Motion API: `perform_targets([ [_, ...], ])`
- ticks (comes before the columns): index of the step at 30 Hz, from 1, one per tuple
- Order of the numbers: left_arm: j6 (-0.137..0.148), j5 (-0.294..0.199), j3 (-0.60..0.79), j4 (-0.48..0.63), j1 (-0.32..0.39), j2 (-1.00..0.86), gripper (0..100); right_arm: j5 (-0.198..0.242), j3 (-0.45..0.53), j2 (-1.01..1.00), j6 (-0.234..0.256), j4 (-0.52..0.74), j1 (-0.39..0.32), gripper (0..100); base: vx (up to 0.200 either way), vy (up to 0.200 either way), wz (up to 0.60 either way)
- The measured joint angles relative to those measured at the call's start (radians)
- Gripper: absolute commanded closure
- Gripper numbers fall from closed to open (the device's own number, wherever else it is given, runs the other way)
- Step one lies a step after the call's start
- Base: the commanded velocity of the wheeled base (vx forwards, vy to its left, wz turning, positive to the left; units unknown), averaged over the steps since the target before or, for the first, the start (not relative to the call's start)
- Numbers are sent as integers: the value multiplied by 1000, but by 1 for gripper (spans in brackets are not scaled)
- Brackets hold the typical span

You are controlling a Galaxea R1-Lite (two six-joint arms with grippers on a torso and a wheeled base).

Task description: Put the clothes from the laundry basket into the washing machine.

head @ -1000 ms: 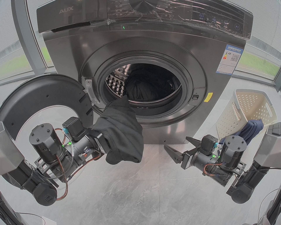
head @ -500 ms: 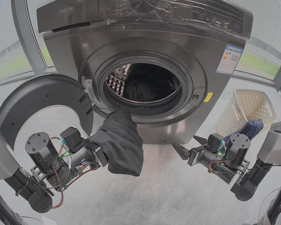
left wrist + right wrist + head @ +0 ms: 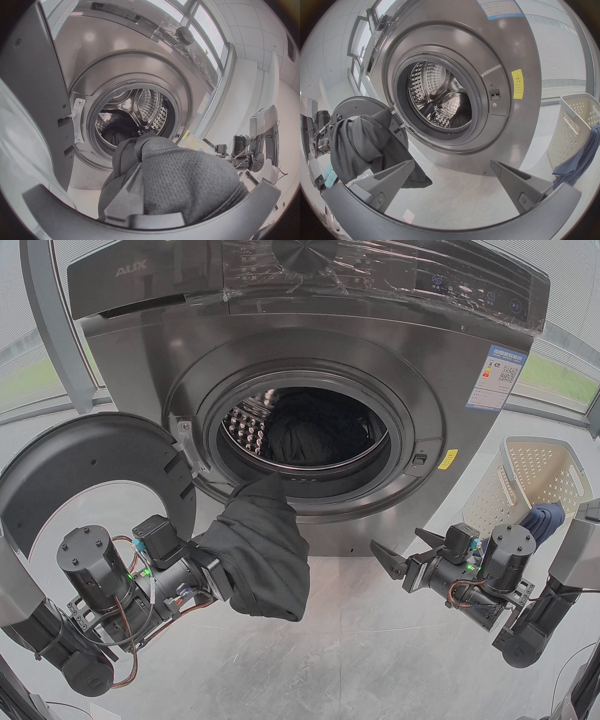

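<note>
Left claw (image 3: pixel 240 565) is clamped on a dark garment (image 3: pixel 265 552), its top corner in front of the washing machine (image 3: pixel 350 346) opening, the rest drooping above the floor (image 3: pixel 375 652). The door (image 3: pixel 87 452) stands wide open at the left. More dark clothes (image 3: pixel 312 434) lie in the drum. Right claw (image 3: pixel 395 539) hangs with jaws apart, holding nothing, beside the laundry basket (image 3: pixel 500 490), a blue garment (image 3: pixel 547 520) draped over its rim.

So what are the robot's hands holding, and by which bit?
The left hand grips the black garment by a bunched fold; the right hand is open, empty.
</note>
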Motion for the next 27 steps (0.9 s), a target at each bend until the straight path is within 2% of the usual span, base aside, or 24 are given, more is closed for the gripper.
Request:
perform_targets([
  [11,0,0,5,0,-17,4,100,1,5,1,0,0,9,0,200,0,0],
  [27,8,4,10,0,-37,19,100,3,57,-3,-3,0,29,0,0,0,0],
])
